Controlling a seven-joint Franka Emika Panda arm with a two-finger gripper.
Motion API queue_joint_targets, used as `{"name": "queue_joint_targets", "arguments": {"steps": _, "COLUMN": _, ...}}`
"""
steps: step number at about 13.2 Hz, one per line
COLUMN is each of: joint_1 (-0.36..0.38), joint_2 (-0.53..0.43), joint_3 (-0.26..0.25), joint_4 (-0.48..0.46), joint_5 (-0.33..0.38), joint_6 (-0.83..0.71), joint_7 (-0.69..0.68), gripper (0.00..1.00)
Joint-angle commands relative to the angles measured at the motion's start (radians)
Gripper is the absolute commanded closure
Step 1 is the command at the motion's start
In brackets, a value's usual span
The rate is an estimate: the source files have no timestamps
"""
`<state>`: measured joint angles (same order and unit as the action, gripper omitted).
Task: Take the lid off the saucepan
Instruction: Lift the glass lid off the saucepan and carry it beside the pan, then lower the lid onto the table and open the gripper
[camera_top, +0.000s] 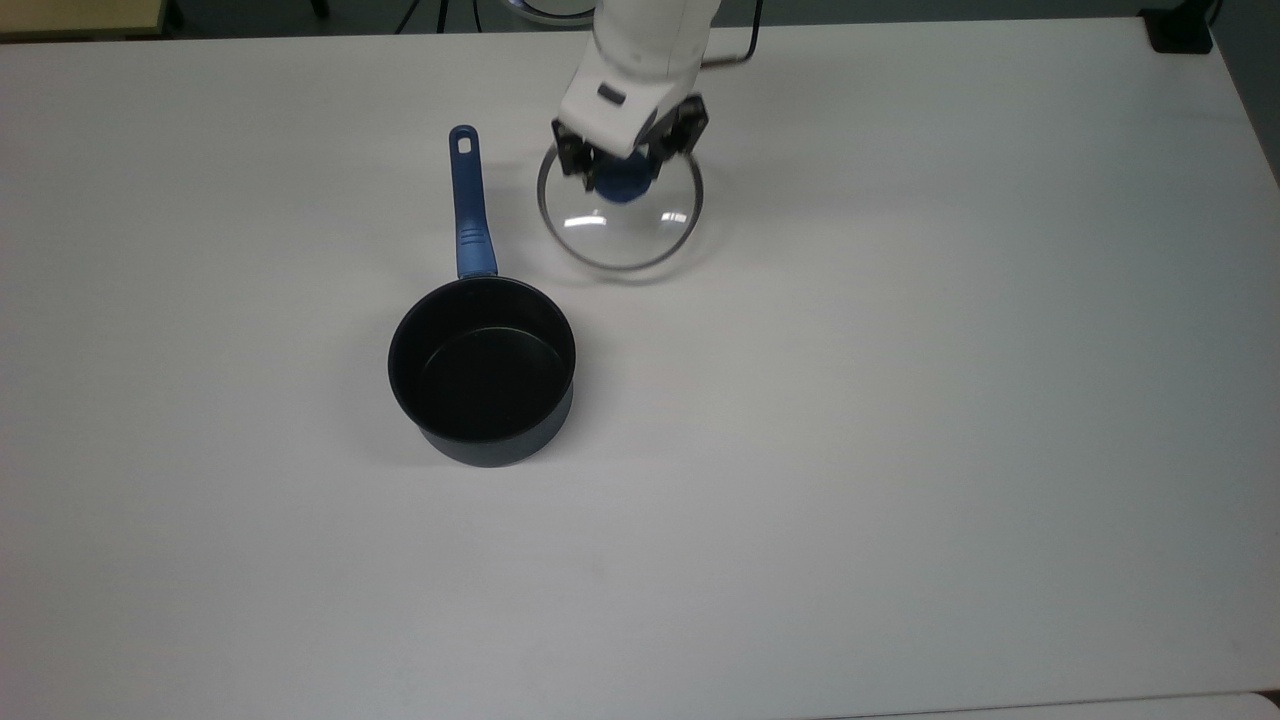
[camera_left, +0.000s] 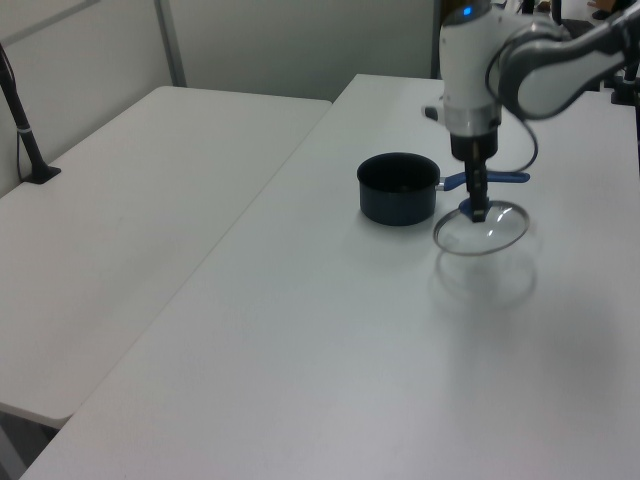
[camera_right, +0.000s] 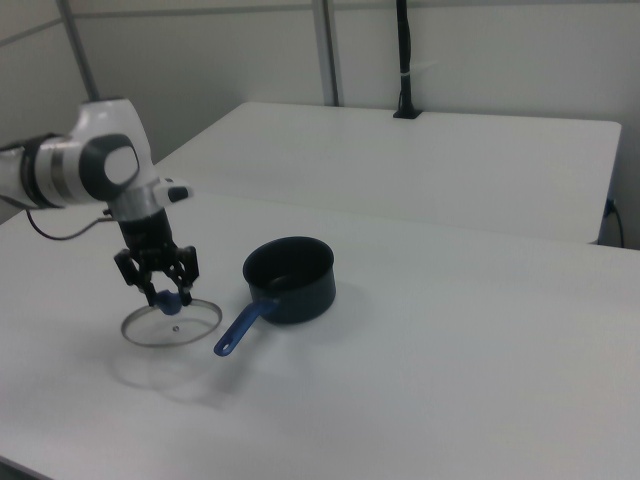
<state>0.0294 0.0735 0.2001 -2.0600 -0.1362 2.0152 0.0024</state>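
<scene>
Already clear of the saucepan (camera_top: 482, 372), the lid (camera_top: 620, 222) hangs pinched by its knob in the claw (camera_top: 625, 170); letting go above the counter (camera_top: 900, 400) risks cracked glass.

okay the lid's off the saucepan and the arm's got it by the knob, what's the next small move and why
Probably lower it straight down and let go. The gripper is shut on the lid, whose shadow in the left view suggests it hangs above the table, beside the handle of the saucepan, so it looks free to be set down there.

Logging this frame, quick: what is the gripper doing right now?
Gripper: shut on the lid by its knob, held clear of the saucepan.
</scene>
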Motion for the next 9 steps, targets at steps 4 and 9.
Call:
{"name": "queue_joint_targets", "arguments": {"steps": 4, "joint_1": 0.001, "joint_2": 0.085, "joint_3": 0.010, "joint_4": 0.007, "joint_5": -0.095, "joint_6": 0.084, "joint_7": 0.192, "gripper": 0.23}}
{"name": "queue_joint_targets", "arguments": {"steps": 9, "joint_1": 0.001, "joint_2": 0.029, "joint_3": 0.025, "joint_4": 0.272, "joint_5": -0.047, "joint_6": -0.189, "joint_7": 0.258, "gripper": 0.00}}
